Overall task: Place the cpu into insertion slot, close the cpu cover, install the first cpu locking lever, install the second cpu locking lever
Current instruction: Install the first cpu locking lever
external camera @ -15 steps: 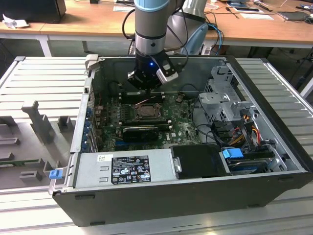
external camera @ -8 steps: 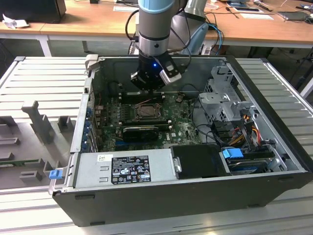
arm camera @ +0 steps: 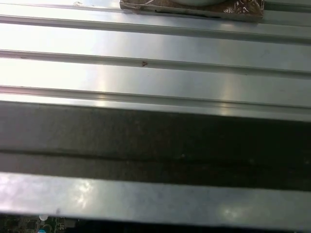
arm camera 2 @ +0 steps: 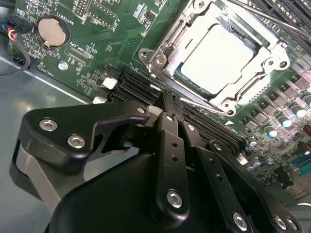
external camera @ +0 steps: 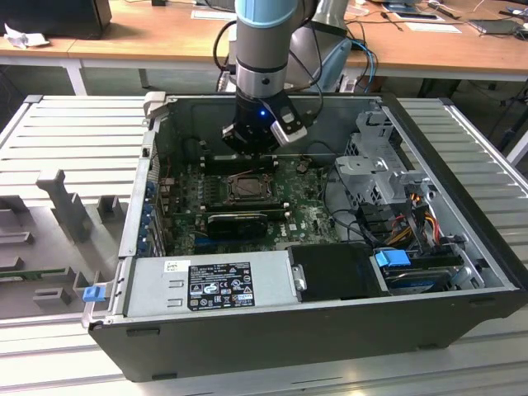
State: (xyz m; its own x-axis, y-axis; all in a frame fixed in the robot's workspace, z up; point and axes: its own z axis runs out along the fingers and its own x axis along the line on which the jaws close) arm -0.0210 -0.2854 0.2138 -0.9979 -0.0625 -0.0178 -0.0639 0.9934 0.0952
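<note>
In the second wrist view the jaws (arm camera 2: 167, 104) are pressed together, holding nothing, tips just above the dark memory slots (arm camera 2: 146, 90). Just beyond the tips lies the insertion slot (arm camera 2: 218, 56) with the cpu (arm camera 2: 218, 56) seated in it, pale top showing through the cpu cover (arm camera 2: 192, 29), which lies flat around it. A thin locking lever (arm camera 2: 272, 19) runs along the socket's far side. Off to one side of the jaws sits a coin battery (arm camera 2: 51, 30). In the exterior view the arm (external camera: 262, 49) hangs inside the open computer case (external camera: 330, 318), on a ribbed metal tabletop (external camera: 74, 136).

There is print on the power supply's white label (external camera: 219, 285) and the green board (arm camera 2: 107, 29).
</note>
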